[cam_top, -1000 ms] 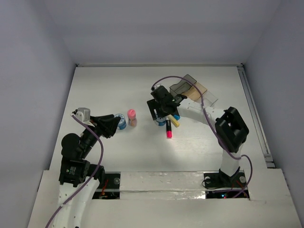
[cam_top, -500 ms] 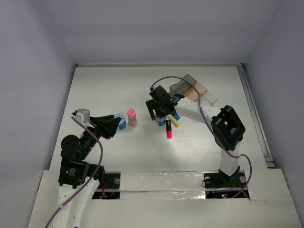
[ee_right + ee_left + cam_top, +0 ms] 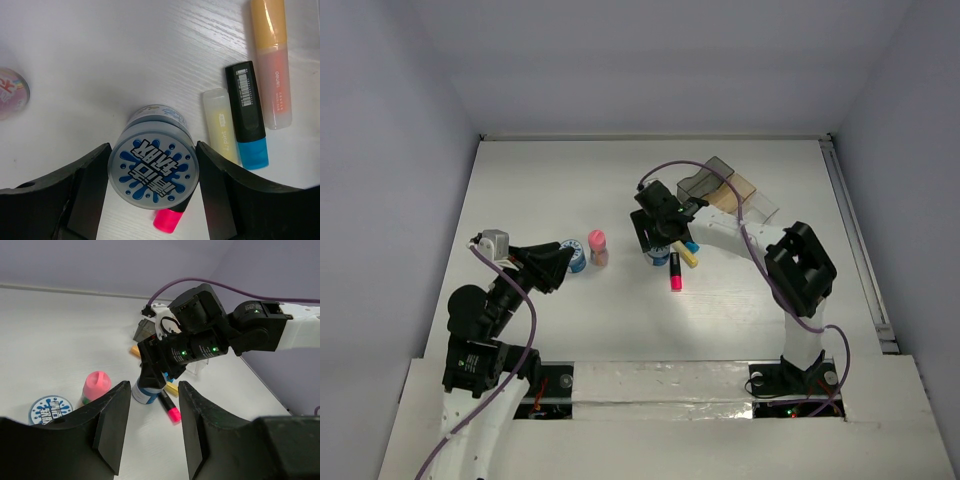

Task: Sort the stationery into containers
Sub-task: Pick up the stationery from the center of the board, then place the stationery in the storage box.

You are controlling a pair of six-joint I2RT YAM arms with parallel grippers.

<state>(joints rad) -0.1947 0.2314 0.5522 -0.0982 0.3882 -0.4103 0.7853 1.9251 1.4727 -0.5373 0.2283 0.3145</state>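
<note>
My right gripper [image 3: 657,243] is shut on a round blue-and-white pot [image 3: 152,170], one finger on each side of it; the pot stands on the table beside a yellow marker [image 3: 220,125], a black-blue marker [image 3: 246,115], an orange marker [image 3: 272,60] and a pink-black marker [image 3: 675,271]. My left gripper [image 3: 552,265] is open and empty, high over the table near the second pot [image 3: 576,256] and the pink-topped tan stick [image 3: 597,247]. The tray cluster, dark grey [image 3: 705,178], amber [image 3: 735,192] and clear [image 3: 760,210], sits behind the right arm.
White walls enclose the table [image 3: 560,180] at left, back and right. A purple cable [image 3: 680,166] loops over the right wrist. The left wrist view shows the right gripper [image 3: 155,367] straight ahead, past the pink-topped stick [image 3: 96,386].
The right gripper has closed and settled around the pot. The left arm has barely moved.
</note>
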